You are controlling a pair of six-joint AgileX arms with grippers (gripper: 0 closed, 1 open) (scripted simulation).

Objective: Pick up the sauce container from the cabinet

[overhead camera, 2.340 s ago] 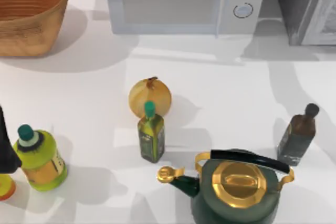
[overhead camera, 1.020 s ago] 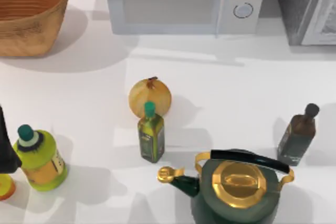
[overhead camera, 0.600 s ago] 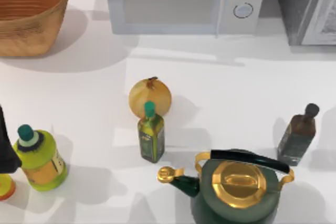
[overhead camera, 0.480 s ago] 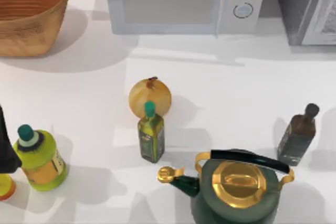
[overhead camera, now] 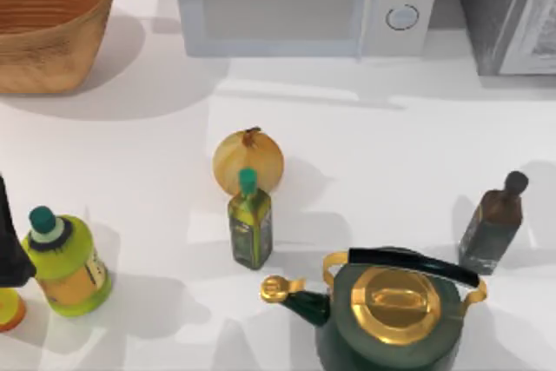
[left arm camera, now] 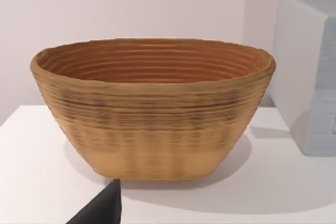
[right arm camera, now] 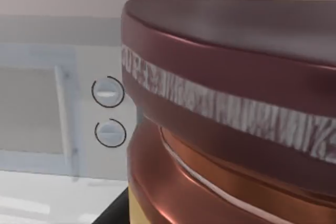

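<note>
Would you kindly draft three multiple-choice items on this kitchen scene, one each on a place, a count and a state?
1. Where does the onion stand?
A. Just behind the olive-green bottle
B. Inside the woven basket
C. On top of the microwave

2. How many round knobs does the microwave have?
A. One
B. Two
C. Four

3. How does the slim dark bottle at the table's right stand?
A. Lying on its side
B. Upside down
C. Upright, stopper on

Answers:
1. A: in the top view the onion sits directly behind the green-capped bottle, mid-table.
2. B: two knobs, one above the other, at the microwave's right end.
3. C: it stands upright with the black stopper on top.
</note>
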